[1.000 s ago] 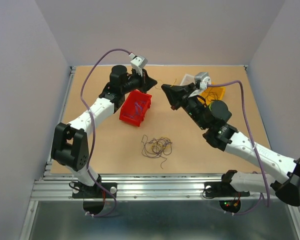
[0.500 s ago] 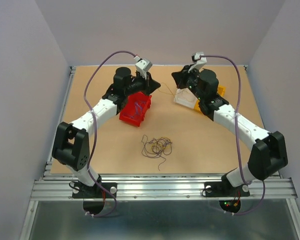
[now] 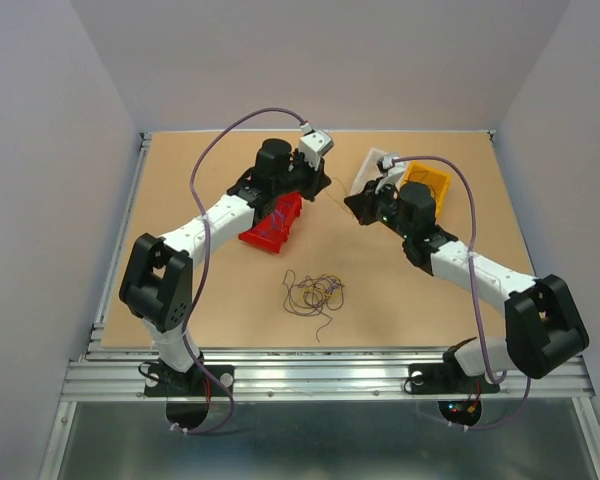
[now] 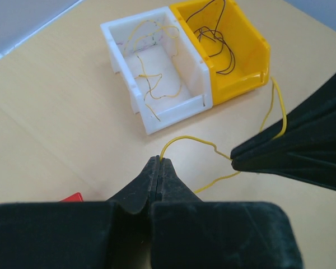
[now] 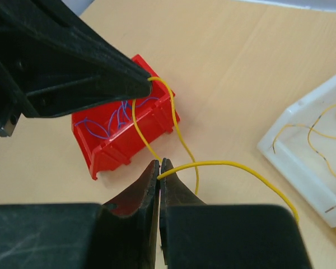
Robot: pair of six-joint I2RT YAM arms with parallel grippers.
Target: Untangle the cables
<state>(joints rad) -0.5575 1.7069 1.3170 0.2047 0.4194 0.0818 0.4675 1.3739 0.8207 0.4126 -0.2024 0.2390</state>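
One yellow wire (image 4: 190, 138) spans the gap between the two arms. At left, the red bin (image 3: 273, 222) sits just beside the left arm; the right wrist and top views show the blue wires (image 5: 116, 119) inside it. The left gripper (image 4: 158, 162) is clamped on one end of the yellow wire, and the right gripper (image 5: 159, 166) is pinched on it further along. Only the top view shows the loose clump (image 3: 315, 293), which lies nearer the arm bases, apart from both grippers. The left wrist view shows tan wires (image 4: 151, 84) in the white bin (image 4: 176, 109) and dark wires (image 4: 215, 36) in the yellow bin (image 4: 243, 78).
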